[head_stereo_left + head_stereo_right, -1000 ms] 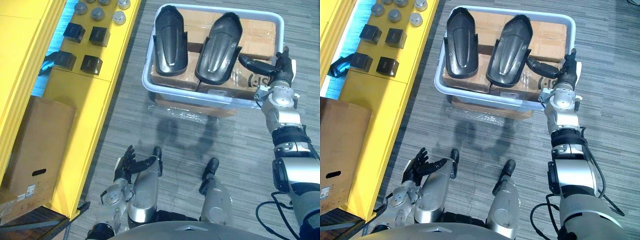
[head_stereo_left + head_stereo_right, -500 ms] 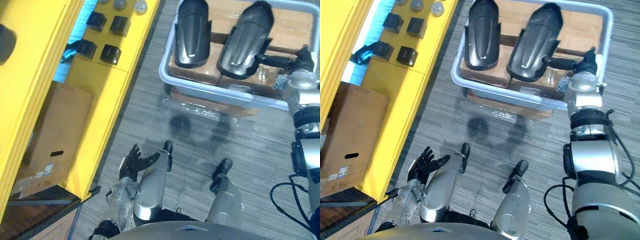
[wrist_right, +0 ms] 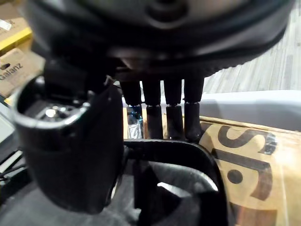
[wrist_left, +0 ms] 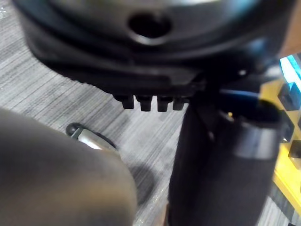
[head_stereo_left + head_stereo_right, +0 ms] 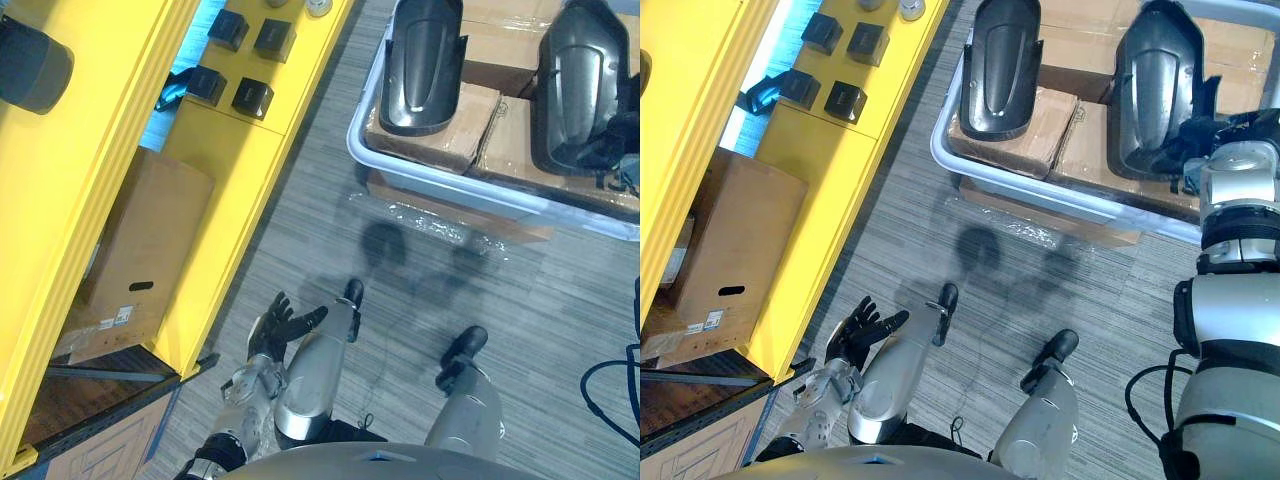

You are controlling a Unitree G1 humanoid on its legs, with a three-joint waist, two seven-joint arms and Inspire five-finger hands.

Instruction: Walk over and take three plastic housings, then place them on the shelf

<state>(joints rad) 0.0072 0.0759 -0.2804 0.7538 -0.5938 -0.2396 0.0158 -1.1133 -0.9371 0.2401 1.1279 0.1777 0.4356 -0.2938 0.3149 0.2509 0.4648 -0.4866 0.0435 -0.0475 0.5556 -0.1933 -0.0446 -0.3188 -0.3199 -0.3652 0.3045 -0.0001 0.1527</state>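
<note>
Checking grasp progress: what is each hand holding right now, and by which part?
Right hand pinches the right-hand housing at its near rim; left hand holds nothing.

The left housing (image 5: 1000, 65) and the right housing (image 5: 1155, 85), both glossy black plastic, long and shield-shaped with a rounded far end, are lying hollow side up, side by side and slightly apart. They are resting on cardboard boxes (image 5: 1035, 120) inside a pale tub (image 5: 1040, 185) that is sitting on another cardboard box. The left housing is lying free, its length running away from the robot. The right hand (image 5: 1215, 130) is gripping the right housing at its near right rim, its fingers (image 3: 173, 113) hooking over the edge opposite the thumb. The yellow shelf (image 5: 830, 170) is standing well to the tub's left.
</note>
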